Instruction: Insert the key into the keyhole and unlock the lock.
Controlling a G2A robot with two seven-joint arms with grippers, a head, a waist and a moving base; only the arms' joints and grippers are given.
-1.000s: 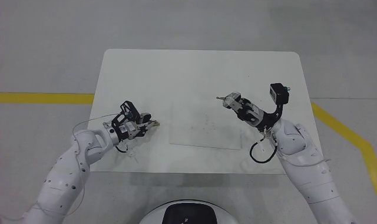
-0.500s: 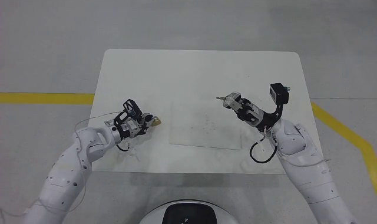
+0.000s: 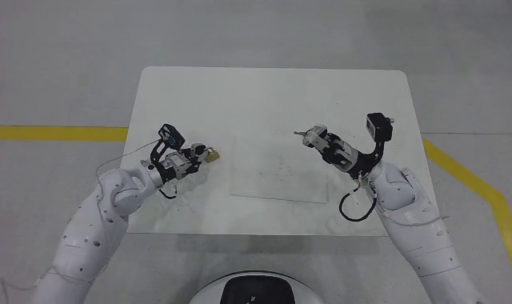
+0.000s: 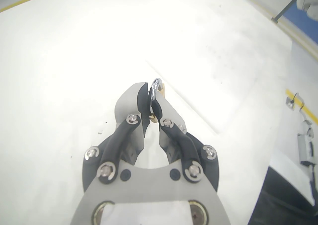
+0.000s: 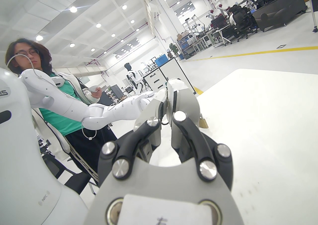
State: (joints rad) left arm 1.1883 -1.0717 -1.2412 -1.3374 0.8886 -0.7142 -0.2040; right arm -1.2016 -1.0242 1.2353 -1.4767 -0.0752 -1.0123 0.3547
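Top view: stock of the desk [image 3: 272,88], entered by item.

1. Lock [image 3: 212,154]. Small brass padlock on the robot's left half of the desk, just beside the edge of a flat white sheet [image 3: 280,176]. Held by the left claw [image 3: 196,157]. In the left wrist view the left claw [image 4: 148,94] is pinched narrow on the steel shackle [image 4: 155,88], with the brass body showing beyond and below the fingers. Whether the body touches the desk cannot be told. The keyhole face cannot be made out.

2. Key [image 3: 298,133]. Thin metal piece sticking out of the right claw [image 3: 309,136], over the robot's right half of the desk, tip towards the lock and well apart from it. In the right wrist view the right claw [image 5: 167,98] has its fingers closed together. The key itself is too small to make out there, and the lock [image 5: 203,122] shows far off past the fingers.

3. Step in hand, as judged: both parts are gripped and not yet joined, so this is the bringing-together before insertion.

4. Next move, as judged: close the gap over the sheet, turn the lock so that its keyhole faces the key tip, line blade and slot on one axis, then push in gently. The shackle grip may let the body swing, so it needs steadying.
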